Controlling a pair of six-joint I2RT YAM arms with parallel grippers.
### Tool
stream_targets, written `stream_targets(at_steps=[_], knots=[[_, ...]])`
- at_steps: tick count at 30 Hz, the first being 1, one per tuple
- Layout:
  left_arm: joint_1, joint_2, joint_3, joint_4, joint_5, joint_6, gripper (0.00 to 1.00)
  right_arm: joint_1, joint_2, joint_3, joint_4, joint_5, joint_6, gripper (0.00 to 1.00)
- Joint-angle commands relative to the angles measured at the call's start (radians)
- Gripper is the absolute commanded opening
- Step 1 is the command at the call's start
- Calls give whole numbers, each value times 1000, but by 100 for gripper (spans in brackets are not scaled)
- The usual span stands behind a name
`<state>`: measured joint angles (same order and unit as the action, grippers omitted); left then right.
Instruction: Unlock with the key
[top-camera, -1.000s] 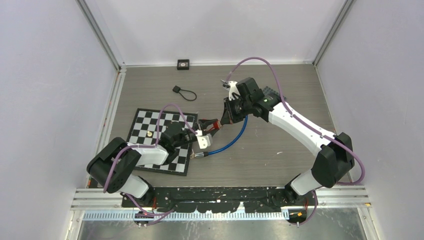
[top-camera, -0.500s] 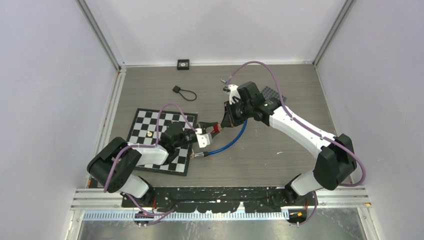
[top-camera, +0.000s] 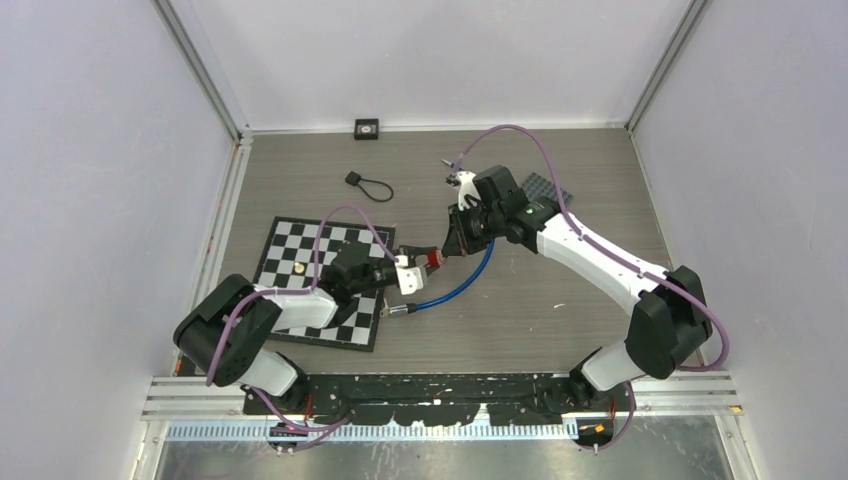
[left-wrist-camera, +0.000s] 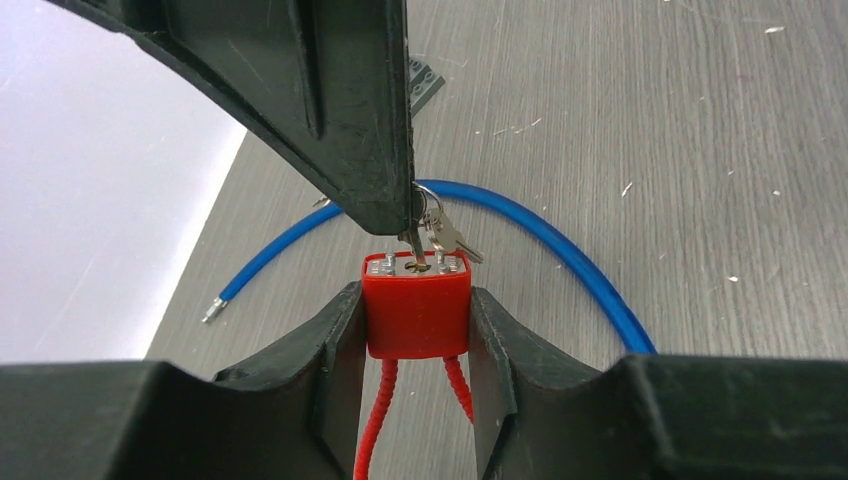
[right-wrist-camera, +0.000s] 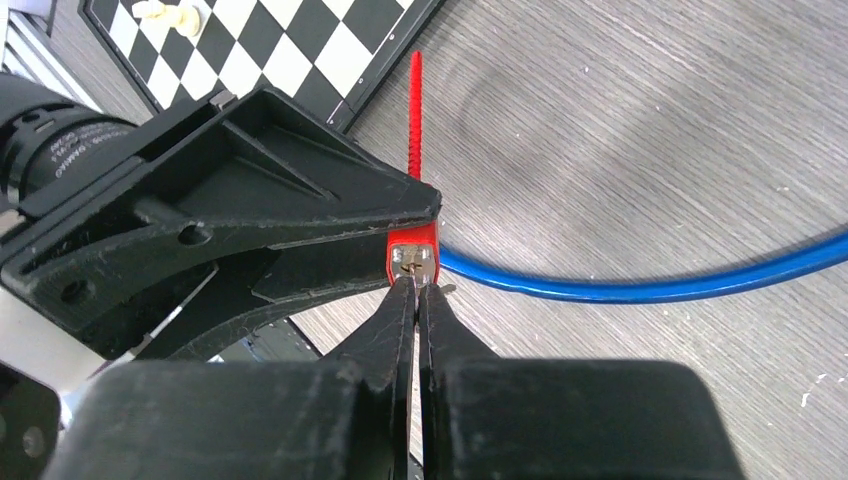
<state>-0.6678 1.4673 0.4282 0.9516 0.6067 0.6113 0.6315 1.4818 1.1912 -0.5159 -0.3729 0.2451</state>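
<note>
Gripping the red padlock (left-wrist-camera: 417, 318) by its two side faces, the left tool (top-camera: 408, 268) holds it above the desk (top-camera: 560, 320) w/ the keyhole end facing the right arm. The lock's red cord shackle (left-wrist-camera: 372, 430) trails back btw the left tool's fingers. The right tool (right-wrist-camera: 413, 290) is pinched closed on the key (left-wrist-camera: 412, 245), whose tip sits at the keyhole; how deep it goes can't be told. Spare keys (left-wrist-camera: 452, 238) hang on a ring just beside it. The lock is near the desk's middle, just off the right edge of a black-and-white chessboard (top-camera: 300, 250) that carries a small pale piece (top-camera: 297, 269). A blue cable (top-camera: 465, 285) curves on the desk under the lock, one metal-tipped end near the board's corner. The desk surface is grey wood-grain laminate w/ light scuffs and specks. Further back lie a black looped cord (top-camera: 368, 184) and a dark studded plate (top-camera: 548, 186) partly under the right arm; a small black square item (top-camera: 367, 128) sits at the rear edge. Plain pale walls (top-camera: 430, 60) enclose three sides, w/ aluminium rails (top-camera: 200, 70) in the corners.
</note>
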Motion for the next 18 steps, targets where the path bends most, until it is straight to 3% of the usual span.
stream_targets(at_steps=[1, 8, 18], knots=[[-37, -39, 40, 21, -19, 83, 0, -5, 34, 39, 114, -59, 111, 0], [-50, -26, 45, 55, -168, 84, 0, -41, 57, -38, 250, -160, 257, 0], [-46, -36, 84, -17, -99, -61, 0, -41, 10, -122, 287, -152, 109, 0]])
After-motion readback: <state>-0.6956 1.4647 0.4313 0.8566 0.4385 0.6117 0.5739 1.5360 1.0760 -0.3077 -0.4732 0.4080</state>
